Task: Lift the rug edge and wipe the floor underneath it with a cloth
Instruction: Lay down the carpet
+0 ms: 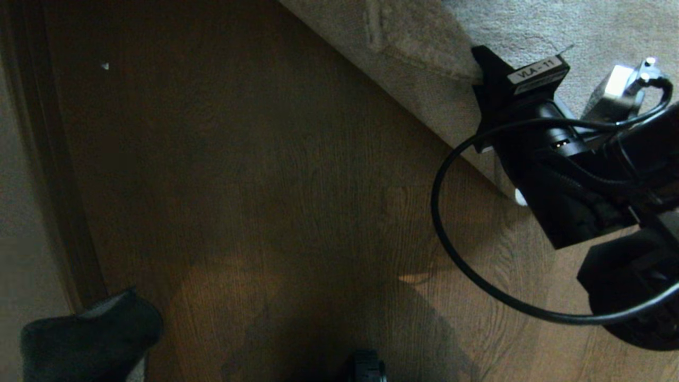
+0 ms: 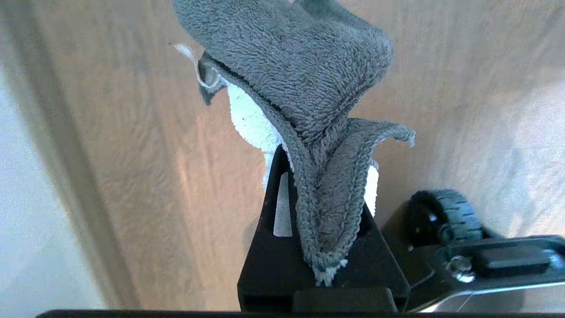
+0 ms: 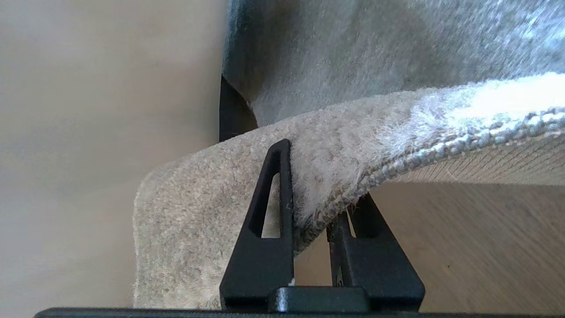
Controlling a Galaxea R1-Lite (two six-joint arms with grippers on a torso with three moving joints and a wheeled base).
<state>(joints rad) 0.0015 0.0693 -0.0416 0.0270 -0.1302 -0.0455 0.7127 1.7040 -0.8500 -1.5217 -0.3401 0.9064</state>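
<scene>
Head view: right end effector [image 1: 490, 87] sitting at the rug edge [image 1: 403, 111], reaching in from the right side of frame, cable looping below it. Rug running diagonally across the upper right; brown wood-grain floor [image 1: 265, 212] filling the rest. Cloth [image 1: 90, 337] showing at lower left, well apart from the rug.

Left wrist view: left end effector [image 2: 324, 194] clamping closed on the cloth [image 2: 304, 88], grey terry outside, white inside, fabric bunching and draping beyond the fingertips. Hanging above the floor, not touching it as far as visible. A base wheel [image 2: 446, 216] showing just beside.

Right wrist view: right end effector [image 3: 318, 185] pinching the rug edge [image 3: 353, 176], one finger over the pile, the other under the backing. Edge arching up off the floor [image 3: 463, 247], a gap opening beneath.

Step judged: rug being held raised, cloth in hand, wiping apparently not under way. Next move calling for carrying the cloth farther away from the rug, and soon letting the rug go.
</scene>
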